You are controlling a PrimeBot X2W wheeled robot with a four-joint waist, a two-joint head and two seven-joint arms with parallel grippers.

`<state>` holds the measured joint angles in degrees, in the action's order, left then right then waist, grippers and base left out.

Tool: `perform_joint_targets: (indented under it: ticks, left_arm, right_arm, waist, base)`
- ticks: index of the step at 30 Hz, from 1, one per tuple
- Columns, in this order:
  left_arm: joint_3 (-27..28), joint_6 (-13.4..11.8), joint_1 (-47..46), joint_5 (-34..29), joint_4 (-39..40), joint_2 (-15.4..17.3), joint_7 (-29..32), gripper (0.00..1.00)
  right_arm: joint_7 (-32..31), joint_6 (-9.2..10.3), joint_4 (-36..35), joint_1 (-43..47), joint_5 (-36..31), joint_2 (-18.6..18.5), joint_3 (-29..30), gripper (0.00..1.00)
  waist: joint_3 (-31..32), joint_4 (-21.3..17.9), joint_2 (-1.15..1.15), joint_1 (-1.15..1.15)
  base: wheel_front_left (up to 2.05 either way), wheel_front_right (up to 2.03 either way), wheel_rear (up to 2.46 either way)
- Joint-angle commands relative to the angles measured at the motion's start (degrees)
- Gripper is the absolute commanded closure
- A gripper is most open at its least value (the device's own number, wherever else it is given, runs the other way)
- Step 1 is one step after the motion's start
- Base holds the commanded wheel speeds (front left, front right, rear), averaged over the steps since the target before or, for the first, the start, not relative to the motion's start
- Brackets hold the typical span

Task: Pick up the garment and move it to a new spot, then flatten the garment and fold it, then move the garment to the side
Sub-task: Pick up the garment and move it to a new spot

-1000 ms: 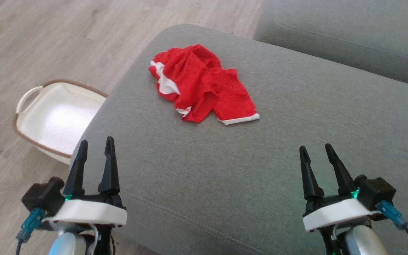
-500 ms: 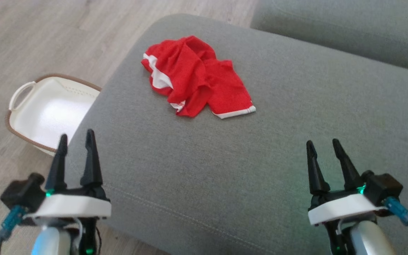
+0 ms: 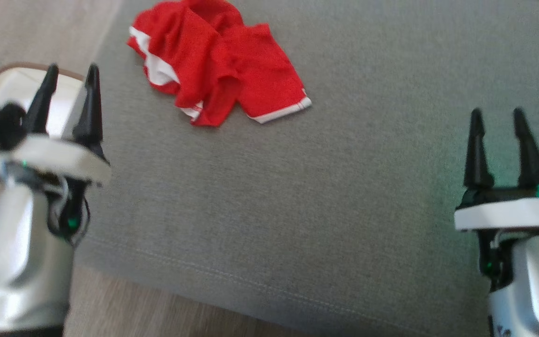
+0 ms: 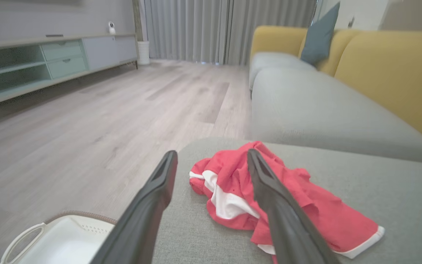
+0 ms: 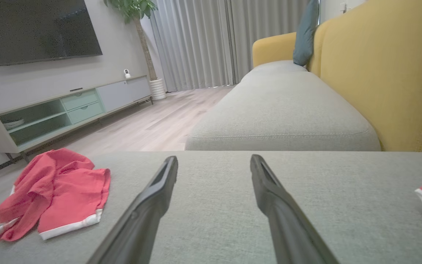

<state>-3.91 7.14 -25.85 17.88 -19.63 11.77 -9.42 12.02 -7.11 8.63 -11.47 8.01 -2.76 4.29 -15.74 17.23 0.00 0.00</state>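
Crumpled red garment with white trim (image 3: 218, 70) lies on the grey fabric sofa cushion (image 3: 297, 210), untouched, ahead of both sets of fingers. Left gripper (image 3: 73, 67) has its fingers parted and empty. Right gripper (image 3: 497, 111) is the same, fingers apart and holding nothing. In the left wrist view the garment (image 4: 229, 176) sits almost straight ahead of the left fingers, a bit to their right side, near. In the right wrist view it (image 5: 57, 190) is far off to the left of the right fingers, well apart. Its long axis runs diagonally in the head view: bunched end far-left, flat white-hemmed end pointing back toward the right fingers. The left arm is clearly nearer, so the pickup is likely its job: reach forward and slightly inward.
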Motion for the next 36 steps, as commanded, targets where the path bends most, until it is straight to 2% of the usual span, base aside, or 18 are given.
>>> perform_joint_targets:
  ticks: [1, 4, 8, 14, 21, 26, 27, 28, 31, 36]
  left_arm:
    - [0.75, 0.26, -4.40, 0.98, 0.15, 3.45, 1.55, 0.00]
    - [-3.69, 0.32, -10.26, 7.35, -4.68, 5.91, 7.63, 0.00]
    - [-11.65, 0.33, -16.60, 13.39, -10.06, 11.70, 14.72, 0.00]
    - [-19.28, 0.34, -24.32, 21.63, -16.58, 17.45, 19.70, 0.00]
    - [-26.19, 0.34, -30.35, 27.73, -23.18, 20.96, 23.26, 0.00]
    - [-30.18, 0.35, -33.13, 31.84, -26.15, 21.78, 25.65, 0.00]
    - [-31.15, 0.35, -33.46, 32.71, -26.33, 21.78, 26.36, 0.61]
    - [-32.21, 0.35, -33.67, 33.53, -26.06, 21.83, 26.68, 1.00]
    - [-33.77, 0.35, -33.92, 36.70, -25.33, 21.98, 25.56, 1.00]
    - [-34.81, 0.35, -34.37, 39.62, -24.20, 22.40, 18.47, 1.00]
  right_arm:
    - [-0.38, -0.37, -2.93, -2.13, -0.68, -0.11, -0.89, 0.00]
    - [-1.48, -0.37, -5.52, -3.40, -1.45, -0.11, 0.17, 0.00]
    - [-2.74, -0.37, -8.47, -4.68, -1.72, -0.11, -0.17, 0.00]
    - [-3.50, -0.37, -11.30, -5.02, -1.48, -0.11, -1.06, 0.00]
    - [-3.68, -0.37, -13.24, -5.16, -1.44, -0.11, -1.12, 0.00]
    - [-3.59, -0.37, -13.80, -5.23, -1.31, -0.11, -0.95, 0.00]
    - [-3.55, -0.37, -13.79, -5.25, -1.27, -0.11, -0.97, 0.00]
    - [-3.49, -0.37, -13.72, -5.29, -1.21, -0.11, -0.98, 0.00]
    - [-3.12, -0.37, -13.24, -5.41, -0.84, -0.11, -0.97, 0.00]
    - [-2.17, -0.37, -11.69, -5.42, -0.06, -0.11, -1.21, 0.00]
  waist:
    - [-3.63, -2.56, 0.00, 0.00]
    - [-6.01, -3.84, 0.00, 0.00]
    - [-9.08, -5.93, 0.00, 0.00]
    - [-12.54, -8.72, 0.00, 0.00]
    - [-15.17, -11.16, 0.00, 0.00]
    - [-16.00, -11.92, 0.00, 0.00]
    - [-16.02, -12.01, 0.00, 0.00]
    - [-15.96, -12.07, 0.00, 0.00]
    - [-15.26, -12.09, 0.00, 0.00]
    - [-12.79, -11.88, 0.00, 0.00]
  base:
    - [0.00, 0.00, 0.00]
    - [0.00, 0.00, 0.00]
    - [0.00, 0.00, 0.00]
    - [0.00, 0.00, 0.00]
    - [0.00, 0.00, 0.00]
    - [0.00, 0.00, 0.00]
    - [0.00, 0.00, 0.00]
    - [0.00, 0.00, 0.00]
    - [0.00, 0.00, 0.00]
    - [0.00, 0.00, 0.00]
